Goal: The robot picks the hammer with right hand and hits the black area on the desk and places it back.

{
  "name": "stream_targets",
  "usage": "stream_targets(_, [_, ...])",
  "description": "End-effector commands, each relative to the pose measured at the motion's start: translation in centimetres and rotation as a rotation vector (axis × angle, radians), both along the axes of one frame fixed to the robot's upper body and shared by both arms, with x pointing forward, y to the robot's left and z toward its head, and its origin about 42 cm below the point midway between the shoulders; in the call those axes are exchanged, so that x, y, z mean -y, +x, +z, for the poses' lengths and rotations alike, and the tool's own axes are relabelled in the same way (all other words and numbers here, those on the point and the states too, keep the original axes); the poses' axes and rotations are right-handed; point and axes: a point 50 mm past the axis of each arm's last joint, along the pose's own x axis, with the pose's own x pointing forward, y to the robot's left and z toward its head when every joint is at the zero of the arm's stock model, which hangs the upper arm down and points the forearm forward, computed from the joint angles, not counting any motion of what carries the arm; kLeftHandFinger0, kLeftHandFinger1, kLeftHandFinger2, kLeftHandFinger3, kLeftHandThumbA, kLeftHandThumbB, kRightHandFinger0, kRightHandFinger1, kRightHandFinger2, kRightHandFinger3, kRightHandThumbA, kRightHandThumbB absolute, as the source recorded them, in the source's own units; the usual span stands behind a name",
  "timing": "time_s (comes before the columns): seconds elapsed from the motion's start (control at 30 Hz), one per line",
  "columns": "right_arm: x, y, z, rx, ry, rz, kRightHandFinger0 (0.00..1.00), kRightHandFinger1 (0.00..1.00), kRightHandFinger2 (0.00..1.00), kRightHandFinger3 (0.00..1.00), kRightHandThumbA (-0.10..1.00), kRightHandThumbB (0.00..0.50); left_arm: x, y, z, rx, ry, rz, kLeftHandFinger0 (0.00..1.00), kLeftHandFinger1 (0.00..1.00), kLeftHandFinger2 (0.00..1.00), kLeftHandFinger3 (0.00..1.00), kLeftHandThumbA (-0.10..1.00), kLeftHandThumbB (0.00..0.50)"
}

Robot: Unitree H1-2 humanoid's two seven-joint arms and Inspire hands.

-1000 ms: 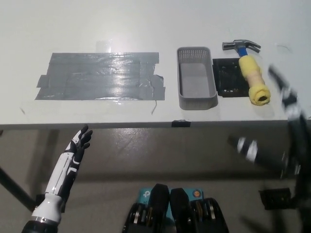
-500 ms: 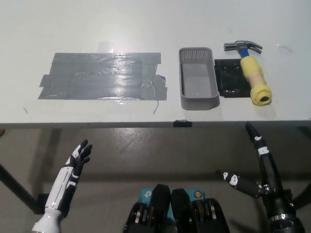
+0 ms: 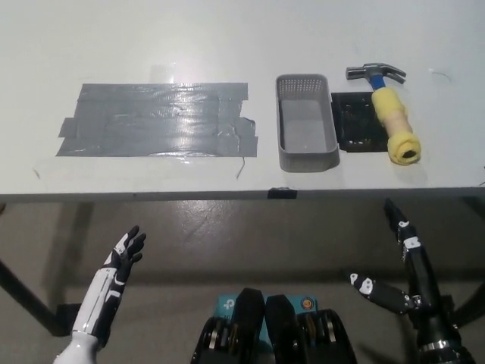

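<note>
— Where's the hammer point(image 3: 388, 97) right now?

— Lying on the white table point(image 3: 227, 38), just to the right of the grey basket point(image 3: 305, 133). Its metal head points away from the robot, the yellow grip runs toward the table's near edge, with a short blue stretch between head and grip. Nothing is holding it.

— And the black area?

— There's a small black square pad point(image 3: 355, 121) between the basket and the hammer, touching or nearly touching the basket's right wall. The hammer's grip lies along the pad's right edge and seems to overlap it a little.

— What's that big grey patch?

— Strips of grey tape point(image 3: 155, 119) stuck flat on the table, well to the left of the basket. It's shiny, catching the light in the middle.

— What are the hands doing?

— Both are below the table's near edge, over the floor, neither touching anything. The black right hand point(image 3: 398, 262) is down to the right of the basket, below the hammer's end of the table; its fingers point(image 3: 396, 218) are spread wide, one pointing up toward the table edge and another sticking out sideways. The white left hand point(image 3: 121, 254) rests down to the left, beneath the tape, fingers apart and empty.

— The basket?

— Looks empty from here, standing upright.
</note>
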Motion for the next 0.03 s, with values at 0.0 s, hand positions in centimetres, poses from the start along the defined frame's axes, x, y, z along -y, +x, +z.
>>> stream_targets(0.0, [-0.12,0.01,0.99,0.074,0.03,0.027,1.0,1.0,1.0,1.0,0.95,0.126,0.05,-0.03,0.52,0.054,-0.008,-0.008,1.0,1.0,1.0,1.0,1.0,0.137])
